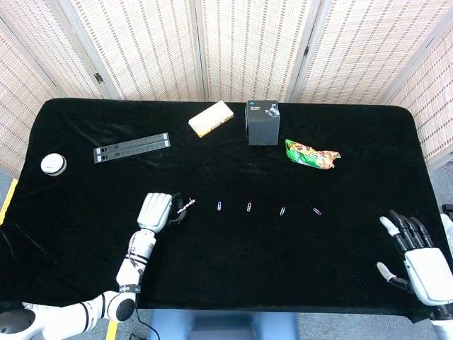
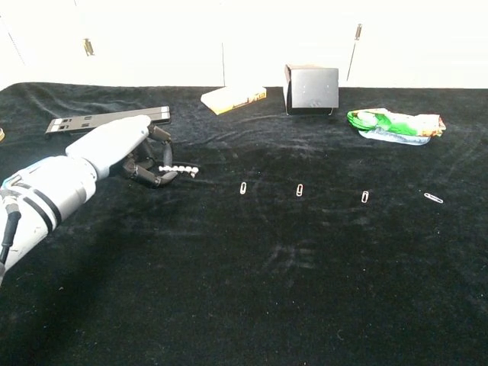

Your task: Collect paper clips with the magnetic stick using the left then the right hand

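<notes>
L hand [image 2: 126, 149] sits over the front-left part of the black table [image 1: 85, 234], fingers curled around the base of the magnetic stick [image 2: 178, 170], which pokes out to the right, roughly level, just above the cloth; in head view same hand [image 1: 156, 211] w/ stick [image 1: 185, 206] angled up-right. Stick tip looks a bit lumpy, poss a clip stuck on it but too small to tell. Four paper clips lie in a row to the right of the stick tip, all flat on the cloth & well apart from each other: first paper clip [image 2: 243, 187] nearest the tip but not touching it, second paper clip [image 2: 300, 189], third paper clip [image 2: 365, 197], then fourth paper clip [image 2: 434, 198] furthest right. R hand [image 1: 414, 251] is at the front-right corner of table, seen only in head view, fingers spread & holding nothing, well away from the clips. Along the back: black rectangular strip [image 1: 132, 147] at left, yellow box [image 1: 211, 117] near centre, dark box [image 1: 262, 122] upright just right of it, green snack packet [image 1: 312, 154] further right & a little nearer. Small white round thing [image 1: 53, 164] near left edge of table. Woven folding screen [image 1: 241, 42] stands behind the table
</notes>
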You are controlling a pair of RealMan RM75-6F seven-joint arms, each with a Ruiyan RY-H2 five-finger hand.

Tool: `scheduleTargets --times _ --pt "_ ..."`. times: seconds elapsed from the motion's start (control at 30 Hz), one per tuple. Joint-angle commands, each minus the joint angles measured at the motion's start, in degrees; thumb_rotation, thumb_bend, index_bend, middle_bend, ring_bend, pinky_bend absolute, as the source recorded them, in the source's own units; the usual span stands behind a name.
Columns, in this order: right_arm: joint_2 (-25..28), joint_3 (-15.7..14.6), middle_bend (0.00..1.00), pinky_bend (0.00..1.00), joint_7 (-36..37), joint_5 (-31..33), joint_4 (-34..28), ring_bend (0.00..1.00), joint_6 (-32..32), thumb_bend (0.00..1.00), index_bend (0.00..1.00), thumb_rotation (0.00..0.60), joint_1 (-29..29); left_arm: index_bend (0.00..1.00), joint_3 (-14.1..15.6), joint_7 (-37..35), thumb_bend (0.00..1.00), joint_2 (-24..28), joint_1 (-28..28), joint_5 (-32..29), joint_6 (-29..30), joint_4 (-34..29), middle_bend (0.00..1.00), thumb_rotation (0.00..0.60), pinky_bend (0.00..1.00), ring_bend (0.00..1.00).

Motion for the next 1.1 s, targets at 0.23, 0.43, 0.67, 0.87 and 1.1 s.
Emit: scheduleTargets --times 0.23,0.43,0.67,0.87,1.1 --pt "0.51 -0.13 0.0 0.0 2.67 -0.65 1.07 0.0 3.8 0.29 0.0 0.6 -2.01 0.84 0.57 0.96 0.47 -2.24 -1.39 1.37 -0.54 -0.15 1.0 0.6 1.0 1.0" --pt "0.64 -0.46 0.0 0.0 3.76 -0.44 1.96 0.0 4.42 0.29 0.0 0.6 -2.86 0.84 -0.82 1.61 0.47 -3.83 -3.26 1.56 -1.13 1.57 1.0 0.6 1.0 1.0" --pt "0.49 -0.3 0.0 0.0 4.36 0.57 2.58 0.0 5.41 0.29 0.0 0.6 -4.02 0.84 -1.81 0.71 0.47 -4.67 -4.86 1.4 -2.54 2.65 1.0 0.6 1.0 1.0" --pt "0.29 -0.07 0.0 0.0 4.53 1.49 2.96 0.0 5.82 0.29 0.0 0.6 -4.79 0.84 -1.85 -0.49 0.47 -5.92 -6.16 1.55 -4.07 4.36 1.0 0.6 1.0 1.0" --pt "0.2 0.11 0.0 0.0 4.92 2.34 3.39 0.0 5.88 0.29 0.0 0.6 -5.42 0.84 -2.8 -1.21 0.47 -7.25 -8.36 2.07 -5.2 6.26 1.0 0.6 1.0 1.0"
